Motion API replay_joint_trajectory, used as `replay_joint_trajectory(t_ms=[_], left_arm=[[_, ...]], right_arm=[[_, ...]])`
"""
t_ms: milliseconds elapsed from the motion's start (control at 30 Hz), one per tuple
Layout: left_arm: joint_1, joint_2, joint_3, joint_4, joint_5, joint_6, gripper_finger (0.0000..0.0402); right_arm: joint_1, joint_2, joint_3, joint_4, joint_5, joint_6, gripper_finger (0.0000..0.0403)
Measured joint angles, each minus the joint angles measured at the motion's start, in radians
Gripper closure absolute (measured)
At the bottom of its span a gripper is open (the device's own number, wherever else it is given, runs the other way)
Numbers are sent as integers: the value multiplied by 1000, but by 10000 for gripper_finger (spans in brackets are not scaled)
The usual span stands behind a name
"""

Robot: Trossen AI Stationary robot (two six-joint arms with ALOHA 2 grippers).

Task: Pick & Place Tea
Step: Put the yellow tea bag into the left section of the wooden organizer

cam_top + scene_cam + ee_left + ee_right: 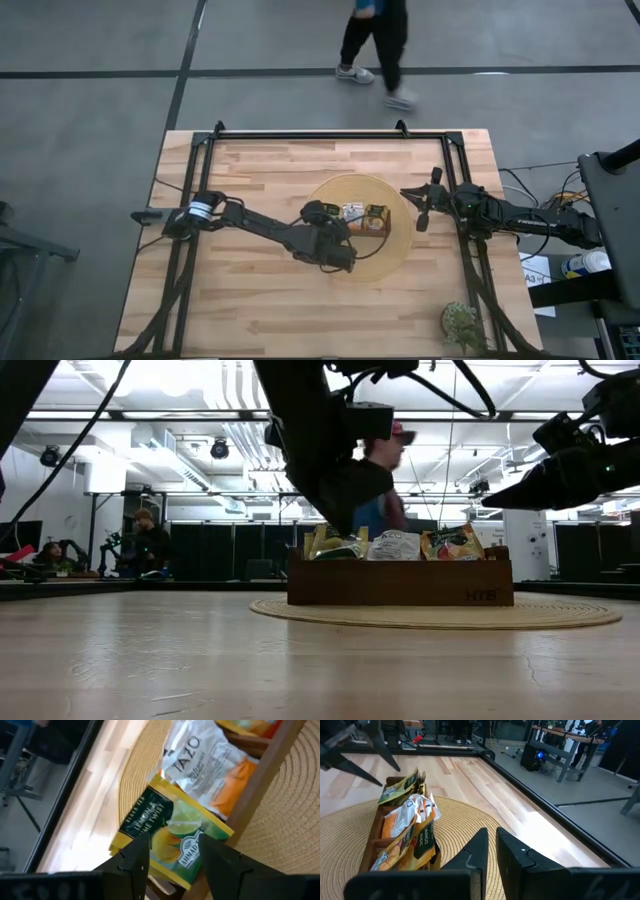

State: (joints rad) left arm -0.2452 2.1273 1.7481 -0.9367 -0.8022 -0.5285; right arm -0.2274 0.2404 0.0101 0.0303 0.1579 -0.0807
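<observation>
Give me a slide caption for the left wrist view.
Left gripper open above a yellow-green lemon tea packet at the wooden tray.

Tea tray on a round mat, one arm on each side.

A round woven mat (392, 248) lies on the wooden table (260, 310), right of the table's middle. On the mat stands the wooden tray (400, 583), and in its compartments sit the tea packets (396, 545), leaning upright. The left gripper (335, 245) hangs over the tray's left end, just above a lemon-lime packet (167, 837) that lies beside a white packet (202, 767). The right gripper (420, 207) waits off the mat's right edge. A small plant (462, 325) stands at the table's near right corner. A person (378, 45) is on the floor beyond the far edge.
</observation>
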Motion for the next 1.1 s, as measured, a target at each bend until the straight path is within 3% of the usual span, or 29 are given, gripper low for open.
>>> replay_joint_trajectory(t_ms=[133,267,433,500,1100], left_arm=[[-8,0,19,-6,10,20,239],[-9,0,16,-8,113,75,261],[-9,0,15,-27,122,138,366],[-9,0,15,-24,123,163,390],[16,0,14,59,149,210,401]], right_arm=[[0,9,0,0,0,0,369],[0,11,0,0,0,0,369],[0,11,0,1,0,2,369],[0,11,0,1,0,2,369],[0,11,0,1,0,0,369]])
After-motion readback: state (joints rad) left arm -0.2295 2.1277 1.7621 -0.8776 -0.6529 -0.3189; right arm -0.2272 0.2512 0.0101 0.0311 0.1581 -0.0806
